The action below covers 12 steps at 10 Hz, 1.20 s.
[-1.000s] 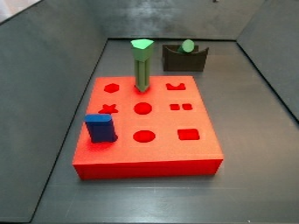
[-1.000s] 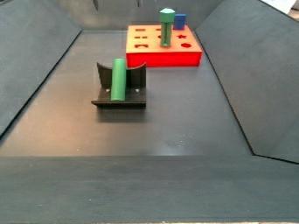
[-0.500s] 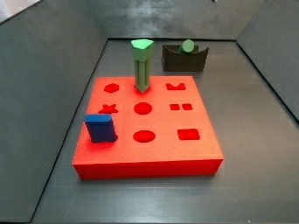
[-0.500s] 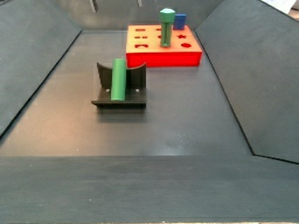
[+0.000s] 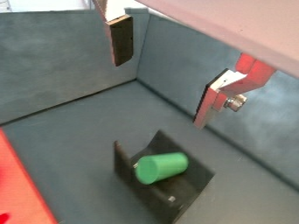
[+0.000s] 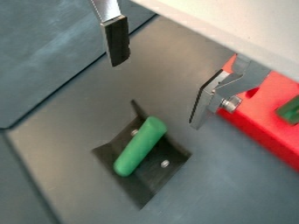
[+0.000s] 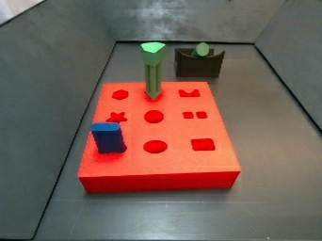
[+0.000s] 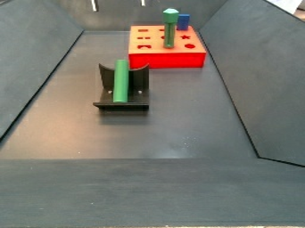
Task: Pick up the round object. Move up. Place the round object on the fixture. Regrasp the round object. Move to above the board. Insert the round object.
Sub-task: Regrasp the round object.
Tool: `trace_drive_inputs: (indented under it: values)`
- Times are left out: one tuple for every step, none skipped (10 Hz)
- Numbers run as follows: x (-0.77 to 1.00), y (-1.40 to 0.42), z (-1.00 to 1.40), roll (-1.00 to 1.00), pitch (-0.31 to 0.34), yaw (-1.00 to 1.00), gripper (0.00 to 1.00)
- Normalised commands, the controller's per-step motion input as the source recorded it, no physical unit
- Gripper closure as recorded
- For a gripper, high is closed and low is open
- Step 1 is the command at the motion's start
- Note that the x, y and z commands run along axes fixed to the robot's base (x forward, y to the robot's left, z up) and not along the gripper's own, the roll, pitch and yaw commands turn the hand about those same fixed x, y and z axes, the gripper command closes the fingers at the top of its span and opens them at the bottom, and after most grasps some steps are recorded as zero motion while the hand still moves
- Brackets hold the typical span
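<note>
Tool [image 6: 158, 66] spread above the round object [image 6: 140, 150] in the fixture [image 6: 173, 164]; side views miss it.

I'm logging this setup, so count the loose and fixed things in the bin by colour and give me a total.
Green: 2, the dull-green smooth cylinder peg lying in the fixture and the green peg with a bright angular top standing in the board.
Red: 1, the thick red square board.
Blue: 1, the blue block on the board.
Dark: 1, the dark notched fixture.
Total: 5.
The gripper hangs above the fixture, jaws open and empty.
</note>
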Motion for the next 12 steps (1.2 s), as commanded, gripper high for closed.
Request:
trace_drive_inputs:
  values:
    - [0.00, -0.02, 0.00, 1.00, -0.012, 0.04, 0.00]
    - [0.02, -0.02, -0.01, 1.00, -0.001, 0.04, 0.00]
    - [0.03, -0.02, -0.01, 1.00, 0.006, 0.04, 0.00]
    - [0.04, -0.03, -0.01, 1.00, 0.020, 0.05, 0.00]
    - [0.06, -0.03, -0.01, 1.00, 0.033, 0.05, 0.00]
    - [0.07, -0.03, -0.01, 1.00, 0.061, 0.06, 0.00]
    - [0.08, -0.04, -0.01, 1.00, 0.087, 0.07, 0.00]
    - [0.09, -0.04, -0.02, 0.99, 0.125, 0.10, 0.00]
    - [0.10, -0.04, -0.02, 0.86, 0.129, 0.10, 0.00]
    - [0.10, -0.04, -0.02, 0.62, 0.122, 0.12, 0.00]
    - [0.10, -0.04, -0.02, 0.37, 0.110, 0.14, 0.00]
    - [0.09, -0.03, -0.01, 0.26, 0.095, 0.15, 0.00]
